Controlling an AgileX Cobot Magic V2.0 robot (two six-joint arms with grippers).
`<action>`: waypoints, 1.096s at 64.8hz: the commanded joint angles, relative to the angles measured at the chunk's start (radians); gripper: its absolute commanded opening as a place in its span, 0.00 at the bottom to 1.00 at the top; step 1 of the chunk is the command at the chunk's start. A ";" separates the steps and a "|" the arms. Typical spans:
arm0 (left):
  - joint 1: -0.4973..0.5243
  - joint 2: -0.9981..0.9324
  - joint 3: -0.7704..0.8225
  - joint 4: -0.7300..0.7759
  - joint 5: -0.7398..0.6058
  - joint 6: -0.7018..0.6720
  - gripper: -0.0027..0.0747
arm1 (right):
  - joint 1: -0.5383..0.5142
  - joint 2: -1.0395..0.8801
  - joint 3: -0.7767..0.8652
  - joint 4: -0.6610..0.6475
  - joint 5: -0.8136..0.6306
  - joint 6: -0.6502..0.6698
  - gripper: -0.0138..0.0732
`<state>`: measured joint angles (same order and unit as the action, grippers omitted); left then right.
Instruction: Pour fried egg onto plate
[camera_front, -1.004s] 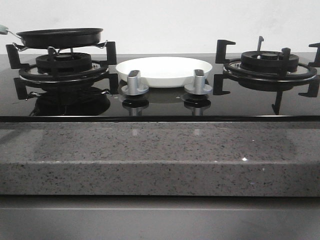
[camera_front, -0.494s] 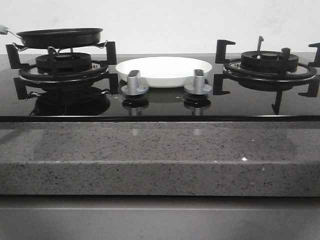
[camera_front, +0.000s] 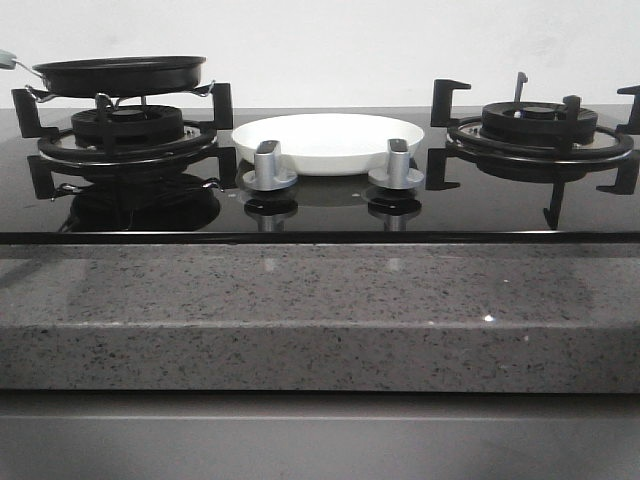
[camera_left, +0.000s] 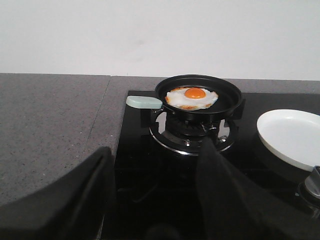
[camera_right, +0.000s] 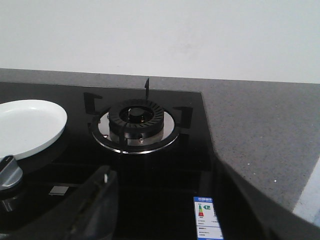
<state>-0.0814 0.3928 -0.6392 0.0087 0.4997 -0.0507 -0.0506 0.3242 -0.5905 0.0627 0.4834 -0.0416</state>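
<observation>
The fried egg (camera_left: 192, 98), white with an orange yolk and browned edge, lies in a black frying pan (camera_left: 200, 95) on the left burner; in the front view only the pan (camera_front: 120, 75) shows, its wall hiding the egg. A pale green handle (camera_left: 144, 102) sticks out from the pan. The white plate (camera_front: 328, 140) sits empty on the hob between the burners, also seen as the plate (camera_left: 292, 136) and the plate (camera_right: 27, 125). My left gripper (camera_left: 155, 146) is open, well short of the pan handle. My right gripper (camera_right: 162, 167) is open over the hob glass, holding nothing.
Two silver knobs (camera_front: 268, 165) (camera_front: 397, 163) stand in front of the plate. The right burner (camera_right: 136, 120) with its black grate is bare. A blue-white label (camera_right: 207, 217) is stuck on the glass. A speckled grey counter (camera_front: 320, 310) borders the hob.
</observation>
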 joint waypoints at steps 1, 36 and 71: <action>0.002 0.017 -0.028 -0.009 -0.086 -0.006 0.52 | -0.005 0.017 -0.031 -0.009 -0.080 -0.005 0.67; 0.002 0.017 -0.028 -0.009 -0.086 -0.006 0.52 | 0.043 0.266 -0.166 0.097 0.151 -0.024 0.67; 0.002 0.017 -0.028 -0.009 -0.086 -0.006 0.52 | 0.331 0.765 -0.512 0.176 0.311 -0.110 0.67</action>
<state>-0.0814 0.3928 -0.6392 0.0073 0.4997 -0.0507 0.2613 1.0339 -1.0225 0.2185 0.8253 -0.1383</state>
